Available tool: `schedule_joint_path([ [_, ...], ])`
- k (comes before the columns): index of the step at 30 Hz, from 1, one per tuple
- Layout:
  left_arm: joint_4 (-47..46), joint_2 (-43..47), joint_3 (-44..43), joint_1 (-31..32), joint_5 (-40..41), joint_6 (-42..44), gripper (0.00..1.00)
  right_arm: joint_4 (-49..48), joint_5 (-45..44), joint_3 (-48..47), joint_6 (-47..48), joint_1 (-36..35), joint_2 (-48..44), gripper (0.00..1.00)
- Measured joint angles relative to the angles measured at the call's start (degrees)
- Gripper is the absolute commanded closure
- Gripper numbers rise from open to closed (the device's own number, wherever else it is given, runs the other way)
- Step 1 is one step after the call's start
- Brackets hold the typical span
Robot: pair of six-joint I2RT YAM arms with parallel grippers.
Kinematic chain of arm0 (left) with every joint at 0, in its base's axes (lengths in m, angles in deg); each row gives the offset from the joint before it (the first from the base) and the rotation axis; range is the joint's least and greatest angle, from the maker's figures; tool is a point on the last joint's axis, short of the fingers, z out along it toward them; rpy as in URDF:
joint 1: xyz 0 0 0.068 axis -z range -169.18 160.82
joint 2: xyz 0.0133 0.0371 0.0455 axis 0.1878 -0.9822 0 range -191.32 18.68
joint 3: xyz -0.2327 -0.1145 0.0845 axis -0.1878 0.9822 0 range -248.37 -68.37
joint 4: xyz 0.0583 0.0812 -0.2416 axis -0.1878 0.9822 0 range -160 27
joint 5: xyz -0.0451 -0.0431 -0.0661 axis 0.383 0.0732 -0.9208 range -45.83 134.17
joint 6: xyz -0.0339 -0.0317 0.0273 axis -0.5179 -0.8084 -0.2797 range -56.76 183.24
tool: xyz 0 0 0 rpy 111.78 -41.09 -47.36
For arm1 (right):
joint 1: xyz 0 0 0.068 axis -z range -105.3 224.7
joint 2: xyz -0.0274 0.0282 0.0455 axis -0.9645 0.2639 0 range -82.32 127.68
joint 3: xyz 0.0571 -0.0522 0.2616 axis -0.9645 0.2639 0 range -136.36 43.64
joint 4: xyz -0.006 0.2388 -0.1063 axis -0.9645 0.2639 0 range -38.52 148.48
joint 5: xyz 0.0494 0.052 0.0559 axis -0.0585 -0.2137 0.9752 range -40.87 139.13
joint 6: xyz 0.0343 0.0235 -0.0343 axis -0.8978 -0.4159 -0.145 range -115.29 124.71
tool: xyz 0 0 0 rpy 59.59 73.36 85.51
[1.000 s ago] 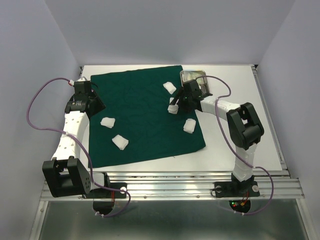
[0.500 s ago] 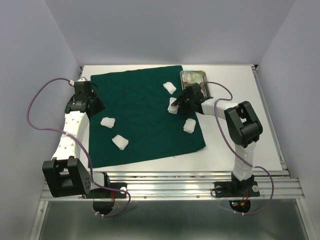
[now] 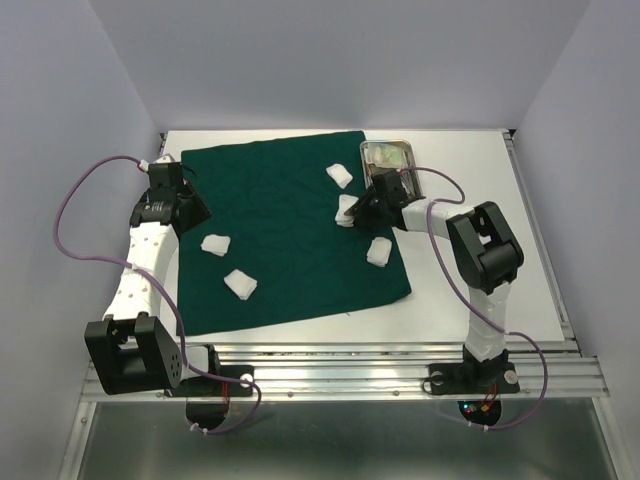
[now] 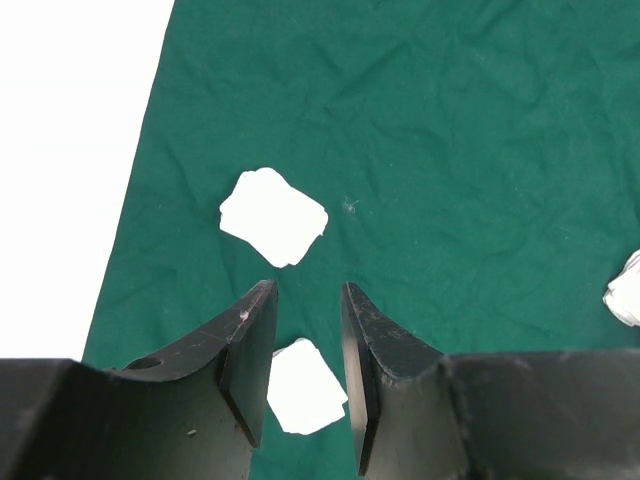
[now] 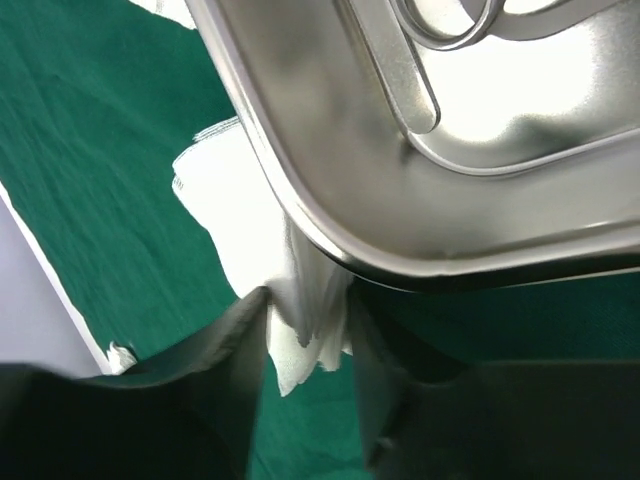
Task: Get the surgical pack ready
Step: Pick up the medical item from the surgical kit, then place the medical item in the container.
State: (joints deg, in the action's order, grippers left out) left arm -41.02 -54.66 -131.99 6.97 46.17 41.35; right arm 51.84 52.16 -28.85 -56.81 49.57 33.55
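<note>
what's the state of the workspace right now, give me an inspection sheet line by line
surface: white table, largely covered by the green drape, which is spread flat with light creases
job's things: steel tray at the drape's far right corner, with a ring-handled instrument inside; five gauze pads scattered on the drape
clutter: nothing seen
grippers: left gripper open and empty over the drape's left side; right gripper pinching one gauze pad beside the tray
cables: purple cables, one looping off each arm
surroundings: pale walls on three sides, metal rail at the near edge
</note>
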Motion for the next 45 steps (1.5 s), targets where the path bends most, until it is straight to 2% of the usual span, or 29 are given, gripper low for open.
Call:
schedule_joint_path([
  [1,0.0,0.0,0.0,0.0,0.02,0.0,0.58,0.0,0.13,0.04,0.0,0.0,0.02,0.71],
  [8,0.0,0.0,0.0,0.0,-0.02,-0.02,0.58,-2.49,4.0,-0.13,2.95,0.02,0.0,0.99],
  [27,0.0,0.0,0.0,0.02,-0.04,-0.02,0.58,0.85,9.11,-9.03,13.49,0.96,-3.32,0.99],
  [37,0.0,0.0,0.0,0.0,-0.02,0.0,0.58,3.48,15.1,-15.39,18.56,7.23,-2.78,0.99],
  [45,0.02,0.0,0.0,0.0,-0.02,0.0,0.58,4.55,21.9,-18.29,21.68,13.18,3.13,0.99],
])
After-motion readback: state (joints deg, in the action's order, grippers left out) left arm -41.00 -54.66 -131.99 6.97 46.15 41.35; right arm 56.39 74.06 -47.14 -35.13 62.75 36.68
